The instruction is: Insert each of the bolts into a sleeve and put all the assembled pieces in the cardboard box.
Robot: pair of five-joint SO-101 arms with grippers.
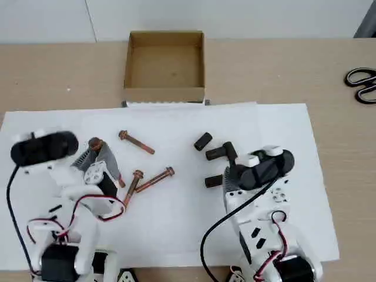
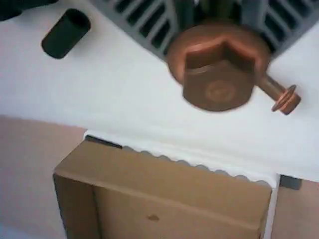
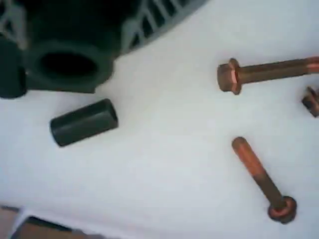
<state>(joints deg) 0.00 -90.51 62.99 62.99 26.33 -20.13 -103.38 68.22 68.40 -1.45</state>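
Edge cuts the scissors; gripped bolt hides its own shank.

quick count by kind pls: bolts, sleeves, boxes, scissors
bolts: 4
sleeves: 4
cardboard box: 1
scissors: 1
total: 10

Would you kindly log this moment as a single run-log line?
left fingers: shut on bolt | right fingers: shut on sleeve | cardboard box: empty
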